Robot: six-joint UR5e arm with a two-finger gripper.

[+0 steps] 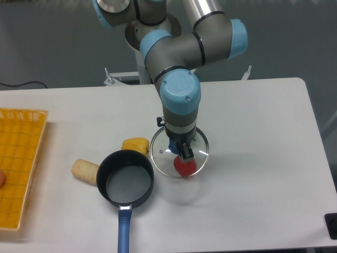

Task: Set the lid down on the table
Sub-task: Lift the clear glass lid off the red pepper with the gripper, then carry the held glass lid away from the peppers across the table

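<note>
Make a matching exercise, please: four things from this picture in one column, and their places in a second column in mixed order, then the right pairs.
Things:
1. lid
2. saucepan
3. mesh tray
4. red thing

Places:
A. at the left edge of the table
B. under the gripper, near the middle of the table
C. seen through the glass, at the near rim of the lid
D. front of the table, its blue handle pointing to the near edge

Pairs: 1-B, 2-D, 3-A, 4-C
</note>
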